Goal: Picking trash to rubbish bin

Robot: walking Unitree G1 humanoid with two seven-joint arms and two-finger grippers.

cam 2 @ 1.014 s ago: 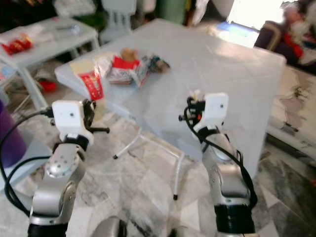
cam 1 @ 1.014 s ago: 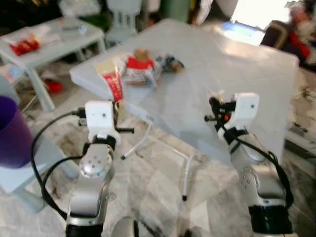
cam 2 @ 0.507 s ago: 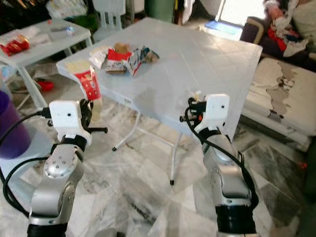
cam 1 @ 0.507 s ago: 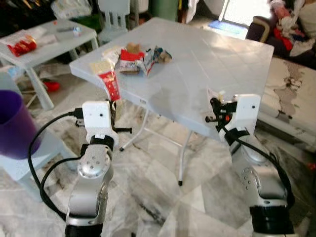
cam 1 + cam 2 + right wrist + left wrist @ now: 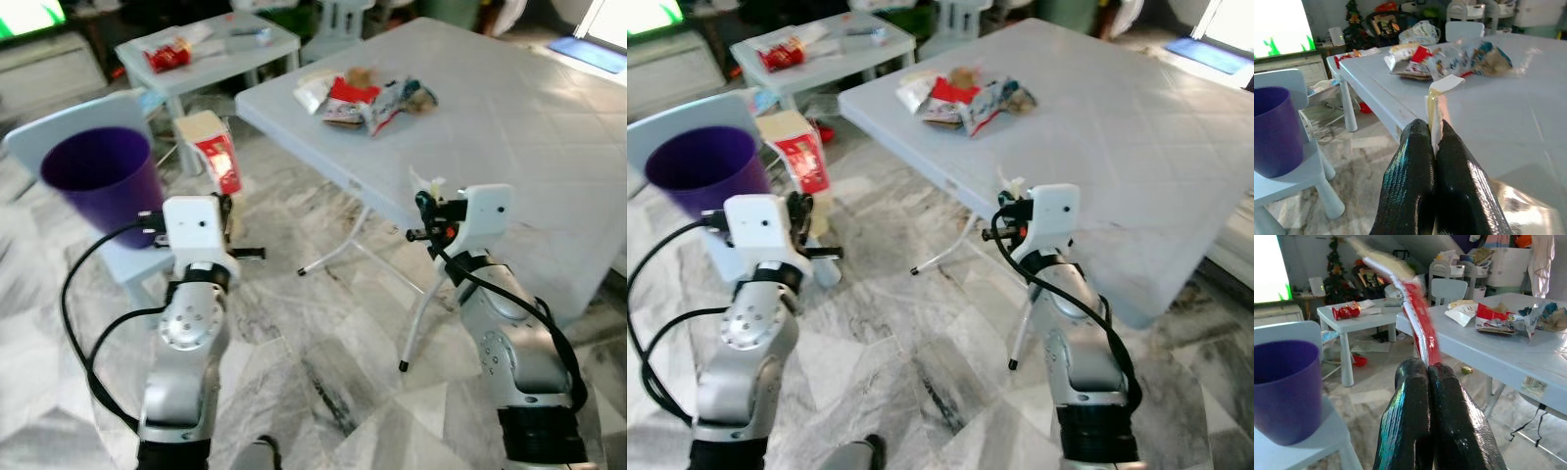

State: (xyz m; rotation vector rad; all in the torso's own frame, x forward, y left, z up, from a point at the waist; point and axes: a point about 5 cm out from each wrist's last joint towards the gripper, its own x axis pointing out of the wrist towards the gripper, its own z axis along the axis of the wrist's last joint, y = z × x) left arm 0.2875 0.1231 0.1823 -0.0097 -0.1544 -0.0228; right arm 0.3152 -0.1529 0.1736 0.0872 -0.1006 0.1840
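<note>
My left gripper (image 5: 227, 208) is shut on a red and cream snack wrapper (image 5: 209, 149), which sticks up from the fingers (image 5: 1420, 396). Just left of it stands the purple bin (image 5: 98, 176), open-topped, on a pale blue chair (image 5: 122, 259). Beside the white table's (image 5: 549, 147) near edge, my right gripper (image 5: 423, 208) is shut on a small white and yellow scrap (image 5: 1441, 88). More wrappers lie in a pile (image 5: 367, 93) near the table's left edge.
A small white table (image 5: 211, 44) with a red packet (image 5: 167, 56) stands at the back left. The big table's metal legs (image 5: 421, 313) reach down to the marble floor between my arms. A bright screen (image 5: 1278, 29) glows beyond the chair.
The camera has swung left, so the purple bin and its chair now sit close beside my left arm. Both grippers keep their wrappers.
</note>
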